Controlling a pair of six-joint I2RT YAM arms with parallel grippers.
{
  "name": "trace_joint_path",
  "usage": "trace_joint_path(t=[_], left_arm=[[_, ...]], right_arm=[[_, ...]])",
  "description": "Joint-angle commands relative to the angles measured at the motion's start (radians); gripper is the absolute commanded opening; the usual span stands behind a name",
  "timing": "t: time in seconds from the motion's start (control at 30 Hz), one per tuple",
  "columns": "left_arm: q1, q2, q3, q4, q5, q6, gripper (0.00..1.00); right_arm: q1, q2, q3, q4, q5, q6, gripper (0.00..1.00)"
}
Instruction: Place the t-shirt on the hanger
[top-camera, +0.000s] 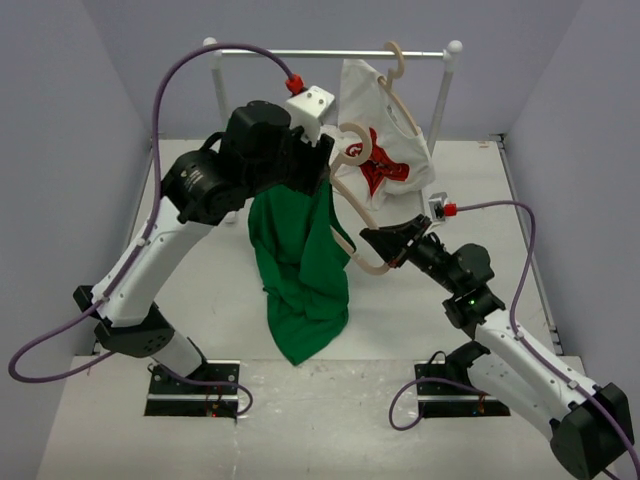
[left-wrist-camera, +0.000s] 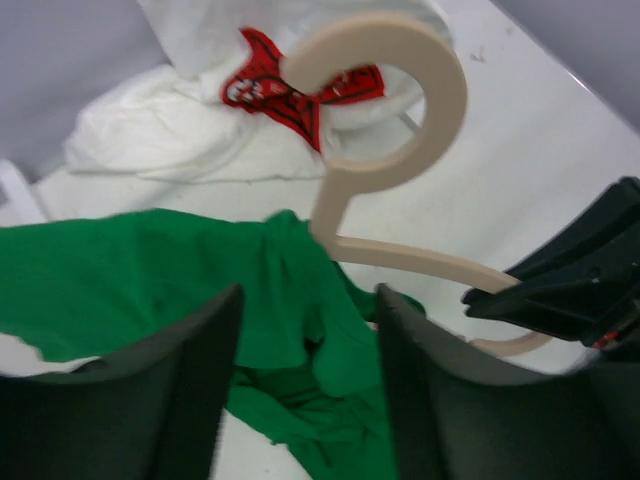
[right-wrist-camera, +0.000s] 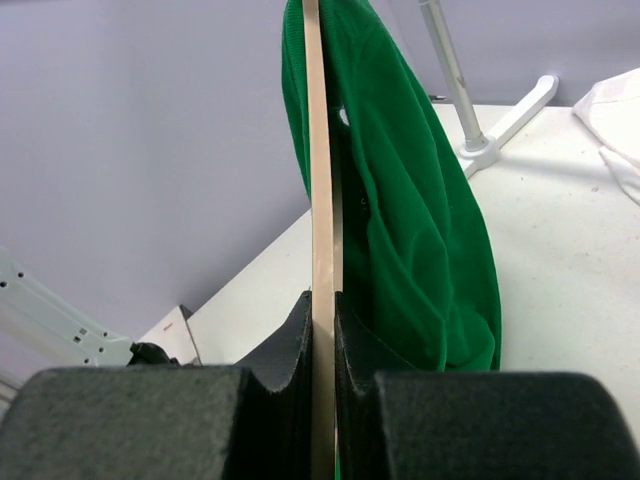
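The green t-shirt (top-camera: 300, 270) hangs in a long bunched drape from the pale wooden hanger (top-camera: 374, 267), held up over the table. My right gripper (top-camera: 378, 240) is shut on the hanger's right shoulder end; its wrist view shows the thin wood (right-wrist-camera: 322, 200) pinched between the jaws (right-wrist-camera: 323, 300), with the green cloth (right-wrist-camera: 420, 220) draped just beyond. My left gripper (left-wrist-camera: 310, 300) is open above the shirt's top by the hanger's neck, with green cloth (left-wrist-camera: 130, 270) below and nothing pinched. The round hook (left-wrist-camera: 400, 90) stands free beyond the fingers.
A white t-shirt with a red print (top-camera: 385, 120) hangs on another wooden hanger (top-camera: 395, 60) from the rail of a white rack (top-camera: 330, 53) at the back. One rack foot (right-wrist-camera: 500, 130) stands on the table. Grey walls close in on three sides.
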Motion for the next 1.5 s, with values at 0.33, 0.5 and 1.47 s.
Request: trace_joint_path(t=[0.33,0.5,1.47], left_arm=[[0.099,-0.323,-0.305,0.509,0.068,0.538,1.00],[0.191,-0.295,-0.236,0.297,0.561,0.761,1.00],[0.198,-0.201,-0.350,0.050,0.682,0.869,0.71]], right_arm=[[-0.047,-0.136,-0.082,0.249,-0.046,-0.140,0.00],[-0.158,-0.186,-0.091,0.209,-0.181,-0.164,0.00],[-0.282,-0.266,-0.029,0.004,-0.567,-0.444,0.00]])
